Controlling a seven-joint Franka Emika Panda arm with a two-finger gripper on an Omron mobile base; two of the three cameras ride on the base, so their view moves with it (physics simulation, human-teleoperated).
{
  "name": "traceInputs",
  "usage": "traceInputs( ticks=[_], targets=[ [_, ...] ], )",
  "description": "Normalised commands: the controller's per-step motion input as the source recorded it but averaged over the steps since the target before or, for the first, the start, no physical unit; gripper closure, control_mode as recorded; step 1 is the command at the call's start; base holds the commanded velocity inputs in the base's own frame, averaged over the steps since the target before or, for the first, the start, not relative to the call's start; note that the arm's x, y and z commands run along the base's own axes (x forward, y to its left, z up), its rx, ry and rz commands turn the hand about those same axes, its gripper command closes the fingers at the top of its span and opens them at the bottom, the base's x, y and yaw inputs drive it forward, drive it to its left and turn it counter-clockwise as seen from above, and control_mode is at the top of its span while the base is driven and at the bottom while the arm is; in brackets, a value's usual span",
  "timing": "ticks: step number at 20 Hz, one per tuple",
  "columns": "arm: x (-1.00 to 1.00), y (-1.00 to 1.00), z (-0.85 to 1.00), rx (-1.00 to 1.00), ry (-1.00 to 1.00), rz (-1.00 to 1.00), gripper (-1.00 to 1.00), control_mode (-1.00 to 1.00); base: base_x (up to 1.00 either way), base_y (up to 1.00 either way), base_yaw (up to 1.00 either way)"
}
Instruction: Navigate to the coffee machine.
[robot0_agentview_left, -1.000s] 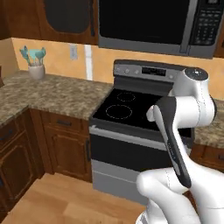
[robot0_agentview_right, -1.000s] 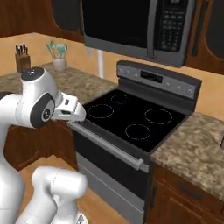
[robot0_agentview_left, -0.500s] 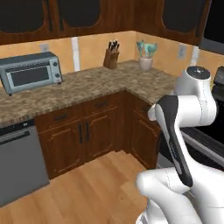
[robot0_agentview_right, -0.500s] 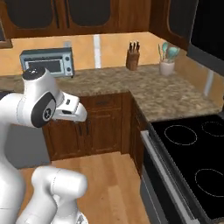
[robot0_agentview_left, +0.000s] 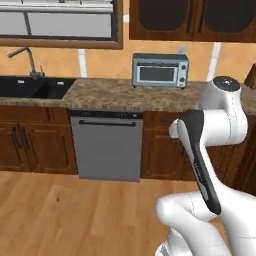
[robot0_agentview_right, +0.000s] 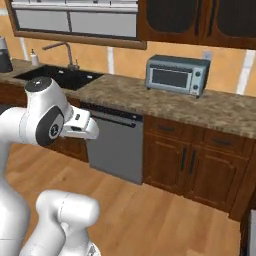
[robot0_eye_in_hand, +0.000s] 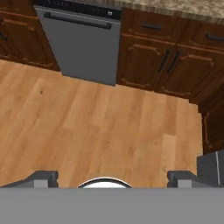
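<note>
Granite-speckled surface (robot0_agentview_left: 115, 95) with a silver toaster oven (robot0_agentview_left: 160, 70) and a grey dishwasher (robot0_agentview_left: 106, 145) below filled our view. We judged we were mid-search, base turning. A dark object (robot0_agentview_right: 4, 57) at far left could be the coffee machine; couldn't confirm. Next: keep rotating left. The stove seen 1.0 s ago was gone. Gripper (robot0_eye_in_hand: 111, 178) fingers were spread, holding nothing.

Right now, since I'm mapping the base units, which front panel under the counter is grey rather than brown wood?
The flat grey dishwasher front with a dark handle bar; the wooden cabinet doors beside it are brown.
</note>
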Motion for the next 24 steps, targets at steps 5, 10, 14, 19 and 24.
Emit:
traceInputs(
  ticks=[5, 10, 14, 19, 24],
  targets=[
    [0.00, 0.00, 0.00, 0.00, 0.00, 0.00, -1.00, 1.00, 0.00, 0.00, 1.00],
    [0.00, 0.00, 0.00, 0.00, 0.00, 0.00, -1.00, 1.00, 0.49, -0.10, 0.88],
    [0.00, 0.00, 0.00, 0.00, 0.00, 0.00, -1.00, 1.00, 0.75, -0.16, 0.81],
    [0.00, 0.00, 0.00, 0.00, 0.00, 0.00, -1.00, 1.00, 0.82, -0.16, 0.79],
    [0.00, 0.00, 0.00, 0.00, 0.00, 0.00, -1.00, 1.00, 1.00, -0.16, 0.75]
  ],
)
